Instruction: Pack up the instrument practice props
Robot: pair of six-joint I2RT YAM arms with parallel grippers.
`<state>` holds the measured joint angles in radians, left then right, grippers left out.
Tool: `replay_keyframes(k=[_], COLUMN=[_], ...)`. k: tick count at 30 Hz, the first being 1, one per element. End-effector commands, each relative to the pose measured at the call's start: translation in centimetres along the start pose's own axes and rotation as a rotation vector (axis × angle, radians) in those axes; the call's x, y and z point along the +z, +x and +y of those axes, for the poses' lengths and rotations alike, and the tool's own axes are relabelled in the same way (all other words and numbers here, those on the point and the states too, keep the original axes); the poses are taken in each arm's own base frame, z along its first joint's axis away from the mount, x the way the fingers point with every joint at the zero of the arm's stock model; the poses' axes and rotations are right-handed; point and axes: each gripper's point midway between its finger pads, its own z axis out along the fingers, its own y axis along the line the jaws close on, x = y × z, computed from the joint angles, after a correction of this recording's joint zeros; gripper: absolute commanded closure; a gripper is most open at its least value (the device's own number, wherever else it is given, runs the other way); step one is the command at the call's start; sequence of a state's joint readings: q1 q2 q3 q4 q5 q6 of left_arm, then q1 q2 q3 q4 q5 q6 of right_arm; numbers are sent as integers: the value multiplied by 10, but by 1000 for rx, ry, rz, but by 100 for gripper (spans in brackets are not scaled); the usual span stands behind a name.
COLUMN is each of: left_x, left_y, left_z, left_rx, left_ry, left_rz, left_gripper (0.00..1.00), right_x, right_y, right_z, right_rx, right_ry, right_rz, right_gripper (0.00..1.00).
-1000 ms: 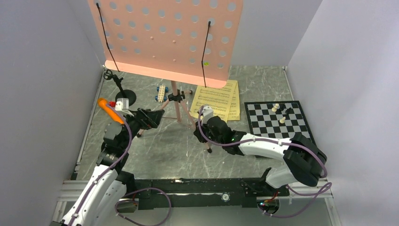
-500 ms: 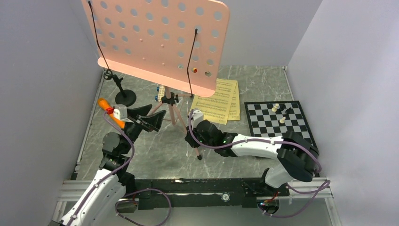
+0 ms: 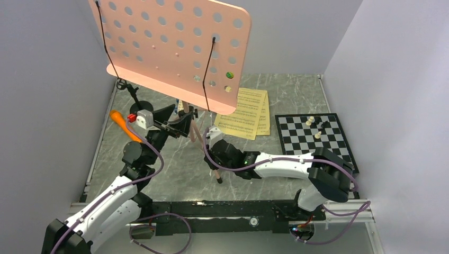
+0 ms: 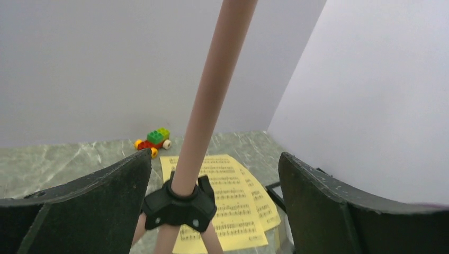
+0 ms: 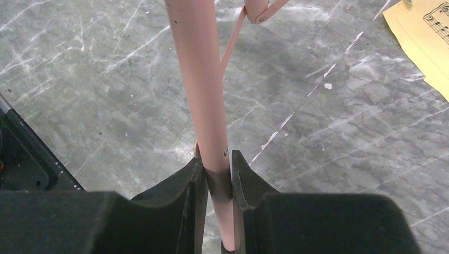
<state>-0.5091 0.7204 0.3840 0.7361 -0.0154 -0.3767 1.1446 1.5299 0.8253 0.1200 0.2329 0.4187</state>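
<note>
The tall pink music stand (image 3: 169, 47) leans to the left. Its pole (image 4: 206, 106) and black hub (image 4: 179, 203) stand between the open fingers of my left gripper (image 3: 177, 120), nearer the left finger (image 4: 79, 206); I cannot tell whether it touches. My right gripper (image 5: 214, 180) is shut on a pink leg (image 5: 204, 106) of the stand, low over the table, also seen from above (image 3: 214, 154). The orange microphone (image 3: 119, 124) lies beside my left wrist. The black mic stand (image 3: 132, 94) rises behind it. Yellow sheet-music pages (image 3: 246, 114) lie flat at the back, also in the left wrist view (image 4: 233, 206).
A chessboard (image 3: 312, 135) with a few pieces lies at the right. A block toy car (image 4: 153, 142) sits by the back wall. Grey walls close in the left, back and right. The stand's wide desk overhangs the back left of the table.
The stand has tipped and shifted left. My right gripper has dragged its leg left and nearer. My left gripper has risen and now straddles the pole.
</note>
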Motion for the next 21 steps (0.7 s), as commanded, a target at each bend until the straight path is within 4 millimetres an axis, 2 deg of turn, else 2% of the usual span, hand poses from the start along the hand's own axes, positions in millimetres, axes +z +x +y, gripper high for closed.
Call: replay_keyframes(k=[1, 6, 11, 14, 17, 21], left_x=[17, 34, 47, 53, 59, 64], left_y=[-50, -55, -64, -67, -73, -75], left_z=[-7, -12, -13, -11, -8, -6], left_rx=[68, 110, 177, 219, 256, 277], left_ry=[-14, -1, -3, -19, -38, -49], left_rz=[-172, -178, -192, -190, -199, -211], left_gripper=[8, 11, 14, 19, 28, 40], right_x=[-2, -7, -27, -45, -66, -77], right_y=[22, 18, 2, -18, -50, -89], right_z=[23, 20, 8, 1, -6, -16], right_rx=[-46, -53, -20, -10, 25, 154], right_ry=[-54, -30, 16, 31, 25, -70], right_rz=[88, 79, 3, -71, -171, -264], right_gripper=[75, 55, 38, 35, 32, 32])
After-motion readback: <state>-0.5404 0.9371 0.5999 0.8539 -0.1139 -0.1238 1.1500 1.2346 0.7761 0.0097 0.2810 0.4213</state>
